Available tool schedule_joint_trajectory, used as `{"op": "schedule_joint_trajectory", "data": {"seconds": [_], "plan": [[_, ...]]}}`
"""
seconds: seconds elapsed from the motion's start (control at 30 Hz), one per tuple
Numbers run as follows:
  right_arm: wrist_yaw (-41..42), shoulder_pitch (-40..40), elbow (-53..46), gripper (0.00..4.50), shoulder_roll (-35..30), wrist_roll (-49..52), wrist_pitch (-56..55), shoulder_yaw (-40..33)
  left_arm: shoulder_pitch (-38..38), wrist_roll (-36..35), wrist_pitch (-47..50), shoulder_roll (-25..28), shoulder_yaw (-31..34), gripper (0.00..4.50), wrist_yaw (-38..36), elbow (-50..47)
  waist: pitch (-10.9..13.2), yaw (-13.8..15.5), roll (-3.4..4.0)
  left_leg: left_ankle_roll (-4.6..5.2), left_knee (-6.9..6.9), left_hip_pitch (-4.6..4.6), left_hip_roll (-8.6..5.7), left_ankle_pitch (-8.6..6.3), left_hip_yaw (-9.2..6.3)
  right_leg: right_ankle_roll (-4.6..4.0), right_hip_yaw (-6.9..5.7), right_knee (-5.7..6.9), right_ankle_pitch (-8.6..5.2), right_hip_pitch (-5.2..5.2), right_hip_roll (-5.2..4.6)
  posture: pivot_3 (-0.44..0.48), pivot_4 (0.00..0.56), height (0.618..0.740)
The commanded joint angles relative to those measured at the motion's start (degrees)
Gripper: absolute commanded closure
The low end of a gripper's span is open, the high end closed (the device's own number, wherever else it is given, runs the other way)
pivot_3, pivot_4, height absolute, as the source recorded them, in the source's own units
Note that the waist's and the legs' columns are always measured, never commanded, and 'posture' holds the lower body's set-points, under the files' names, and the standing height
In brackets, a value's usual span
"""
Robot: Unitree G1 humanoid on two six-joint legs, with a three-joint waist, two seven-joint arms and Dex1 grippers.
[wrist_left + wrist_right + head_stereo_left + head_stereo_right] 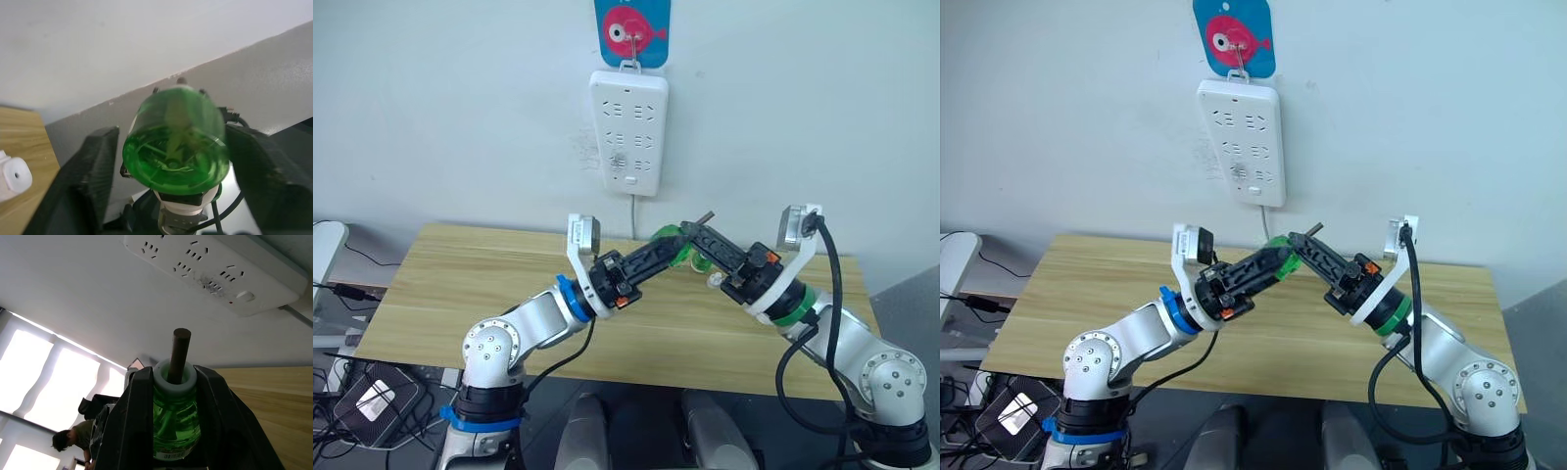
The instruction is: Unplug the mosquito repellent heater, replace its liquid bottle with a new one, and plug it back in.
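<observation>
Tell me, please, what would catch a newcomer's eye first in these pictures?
First, the two claws meeting above the wooden table: the right claw is shut on a green liquid bottle with a dark wick poking up, and the left claw straddles a green bottle's round base. Behind them a white power strip hangs on the wall from a blue fish hook.
</observation>
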Motion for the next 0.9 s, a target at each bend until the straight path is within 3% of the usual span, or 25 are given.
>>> {"op": "schedule_joint_trajectory", "data": {"seconds": [0.03, 0.43, 0.57, 0.7, 0.9], "plan": [[0.48, -0.37, -2.22, 3.67, -0.57, 0.53, -0.56, -0.47, 0.14, -2.51, -1.18, 0.13, 0.33, 0.0, -0.01, -2.91, 0.0, 0.03, 0.0, 0.0, 0.0, 0.0, 0.0, 0.0, -0.01, 0.0, 0.0, 0.0, 0.0, 0.0, 0.0, -0.035, 0.206, 0.697], [0.57, -0.43, -1.83, 3.67, -0.96, 0.94, -0.59, -0.44, 1.93, -4.52, -1.92, 1.62, -0.5, 0.0, 0.03, -3.56, -0.04, 0.12, -0.01, 0.0, 0.0, 0.0, 0.0, 0.0, 0.01, 0.0, 0.02, 0.0, 0.0, 0.0, 0.0, -0.034, 0.205, 0.697], [0.64, -0.46, -1.85, 3.67, -1.05, 1.17, -0.42, -0.29, 2.01, -4.36, -2.25, 1.42, -0.63, 0.81, -0.25, -3.45, -0.05, 0.14, -0.01, 0.01, 0.0, 0.01, 0.0, 0.0, 0.01, 0.0, 0.02, 0.0, 0.0, 0.0, 0.0, -0.034, 0.205, 0.697], [0.64, -0.4, -2.11, 3.67, -1.19, 1.48, -0.23, -0.1, 1.72, -3.96, -2.23, 1.35, -1.16, 1.98, -0.82, -3.12, -0.05, 0.14, -0.01, 0.01, 0.0, 0.0, -0.01, 0.0, 0.01, 0.0, 0.02, 0.0, 0.0, 0.0, 0.0, -0.037, 0.209, 0.697], [1.19, -0.06, -2.74, 3.67, -2.04, 2.42, 0.33, 0.27, 1.64, -2.41, -1.63, 1.72, -2.34, 2.12, -2.34, -3.34, -0.05, 0.13, -0.01, 0.02, 0.0, 0.0, -0.01, -0.01, 0.02, 0.0, 0.03, 0.0, 0.0, 0.0, 0.0, -0.042, 0.211, 0.697]]}}
